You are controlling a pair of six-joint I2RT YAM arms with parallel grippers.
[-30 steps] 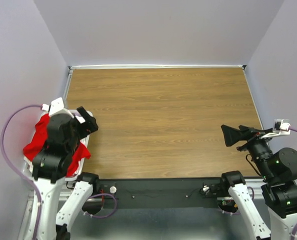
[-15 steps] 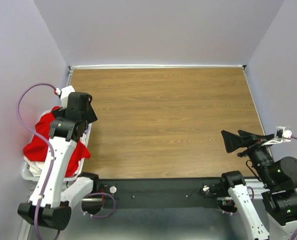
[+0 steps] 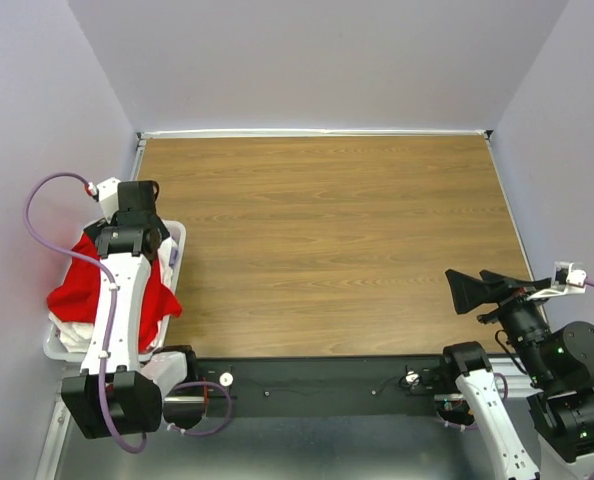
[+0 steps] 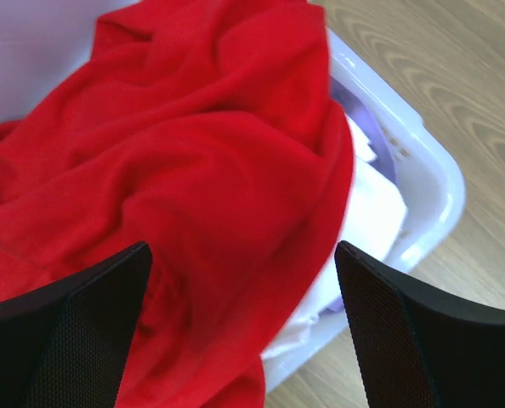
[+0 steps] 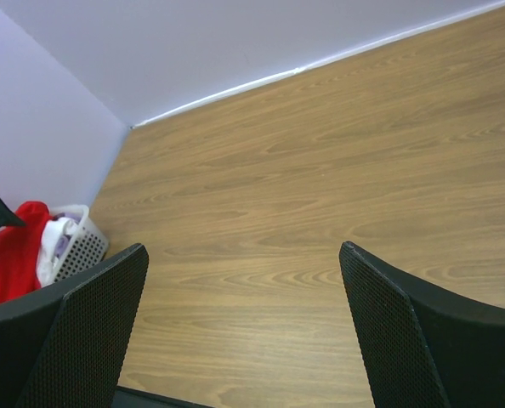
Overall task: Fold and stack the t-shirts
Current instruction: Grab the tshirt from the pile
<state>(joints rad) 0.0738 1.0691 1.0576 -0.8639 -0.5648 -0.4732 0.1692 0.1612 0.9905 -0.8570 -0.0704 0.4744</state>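
A bright red t-shirt [image 3: 77, 290] lies crumpled on top of the white laundry basket [image 3: 177, 240] at the table's left edge. In the left wrist view the red t-shirt [image 4: 193, 153] fills most of the frame, with white t-shirts [image 4: 371, 212] under it against the basket rim [image 4: 422, 153]. My left gripper [image 3: 129, 238] hangs open just above the red cloth, its jaws [image 4: 244, 280] wide apart with nothing between them. My right gripper [image 3: 474, 285] stands open over the table's near right part, far from the basket, and is empty [image 5: 244, 280].
The wooden table [image 3: 327, 230] is walled on three sides by pale lilac panels. The basket [image 5: 78, 242] and red t-shirt [image 5: 10, 255] show at the far left of the right wrist view. Purple cable loops beside the left arm [image 3: 37, 215].
My left arm has stretched out from a hunched pose, so its wrist now sits over the basket's far end, pointing down at the red t-shirt. The right gripper drifted slightly toward me.
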